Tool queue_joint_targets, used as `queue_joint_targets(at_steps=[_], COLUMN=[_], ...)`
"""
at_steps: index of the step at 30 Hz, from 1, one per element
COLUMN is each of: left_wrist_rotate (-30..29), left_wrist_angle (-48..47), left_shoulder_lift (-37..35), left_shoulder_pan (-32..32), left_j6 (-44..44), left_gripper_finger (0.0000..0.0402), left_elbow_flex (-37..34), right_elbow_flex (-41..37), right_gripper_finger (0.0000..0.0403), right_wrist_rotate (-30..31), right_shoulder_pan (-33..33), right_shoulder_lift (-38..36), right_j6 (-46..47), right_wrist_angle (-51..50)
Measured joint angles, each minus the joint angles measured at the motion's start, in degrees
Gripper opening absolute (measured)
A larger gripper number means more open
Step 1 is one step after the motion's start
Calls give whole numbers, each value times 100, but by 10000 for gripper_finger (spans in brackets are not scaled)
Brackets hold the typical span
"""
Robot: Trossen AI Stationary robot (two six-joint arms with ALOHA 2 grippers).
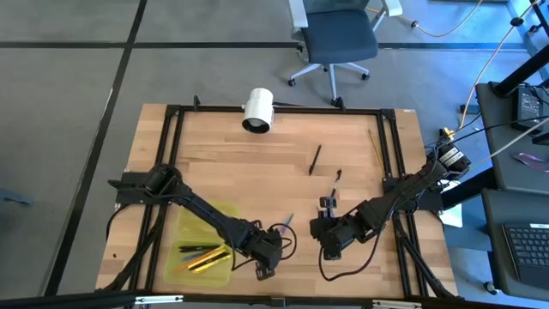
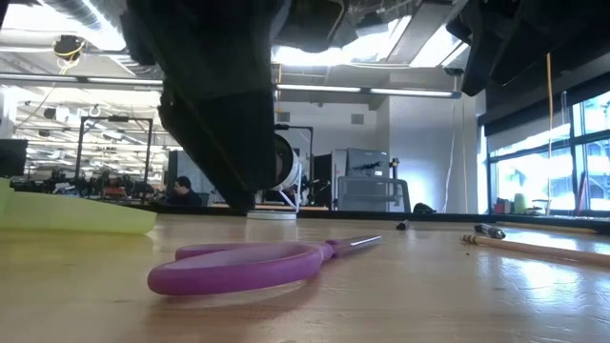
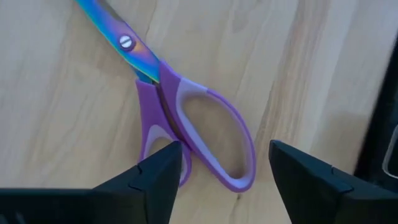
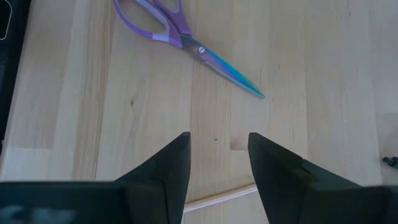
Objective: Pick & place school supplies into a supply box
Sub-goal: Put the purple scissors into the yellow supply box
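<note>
Left wrist view shows the left gripper (image 3: pixel 219 163) open and empty above the purple scissors (image 3: pixel 186 118); rigid, flat-lying, they look best pinched across the handle loops.

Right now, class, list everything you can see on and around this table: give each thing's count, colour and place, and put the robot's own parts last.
Scissors: one, purple handles, iridescent blades, flat on the wood near the front edge, between the grippers.
Supply box: one, translucent yellow-green, open, front left of the table.
Pens and pencils in the box: a few, black, yellow and orange.
Loose pens: two dark ones mid-table.
Pencils: two, one yellowish, along the right rail, one pale pinkish, under the right gripper.
White cylinder: one, at the back edge.
Office chair: one, grey, behind the table.
Left gripper: open, directly over the scissor handles.
Right gripper: open, over the pale pencil beside the scissors.
</note>
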Motion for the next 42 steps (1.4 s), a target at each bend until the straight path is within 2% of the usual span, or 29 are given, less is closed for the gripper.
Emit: queue_joint_targets(at_steps=[14, 27, 35, 42], left_wrist_rotate=[9, -70, -146, -351], left_wrist_angle=[-242, -624, -709, -1276], left_shoulder_lift=[371, 376, 264, -286], left_shoulder_pan=[99, 140, 138, 138], left_j6=[-128, -20, 298, 523], left_gripper_finger=[189, 55, 57, 57], left_elbow_flex=[19, 17, -16, -17], right_elbow_flex=[0, 0, 0, -2], right_gripper_finger=[165, 165, 165, 165], right_wrist_rotate=[0, 2, 4, 4], right_shoulder_pan=[0, 1, 0, 0], right_shoulder_lift=[-2, -2, -2, -22], right_j6=[2, -8, -9, 212], right_wrist_angle=[4, 16, 13, -179])
